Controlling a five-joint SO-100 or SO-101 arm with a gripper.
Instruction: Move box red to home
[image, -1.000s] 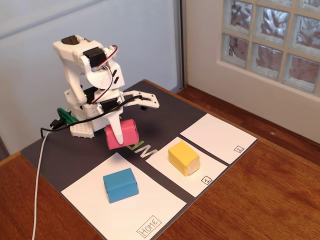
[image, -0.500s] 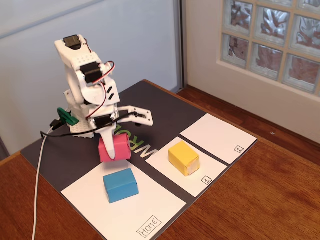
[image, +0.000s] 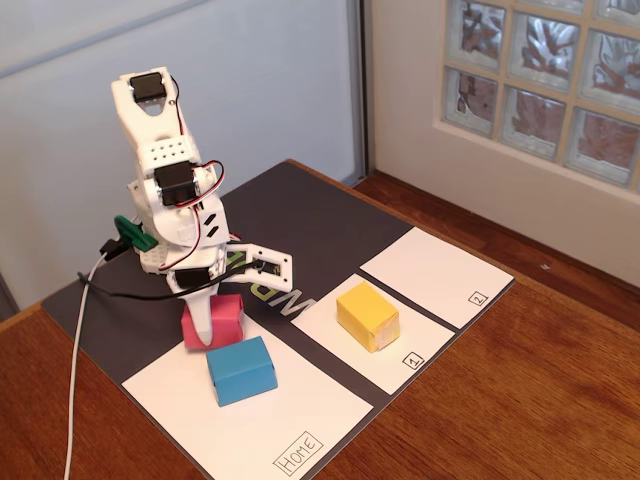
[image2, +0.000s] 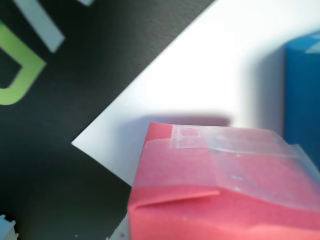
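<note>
In the fixed view my gripper (image: 210, 331) is shut on the box red (image: 226, 317), a small pinkish-red block. It sits low over the far left corner of home (image: 300, 405), the large white sheet with a "Home" label at its near corner. One white finger (image: 202, 322) covers the block's front face. From the wrist, the box red (image2: 220, 190) fills the lower part of the view, with the corner of home (image2: 200, 75) under it. I cannot tell whether the block touches the sheet.
A blue block (image: 241, 370) lies on home right beside the red one, seen from the wrist as the blue block (image2: 302, 95). A yellow block (image: 367, 315) sits on sheet 1 (image: 405, 350); sheet 2 (image: 435, 275) is bare. A white cable (image: 80, 350) runs down the left.
The arm has swung left and down with the red block, from above the dark mat to the far corner of the home sheet next to the blue block.
</note>
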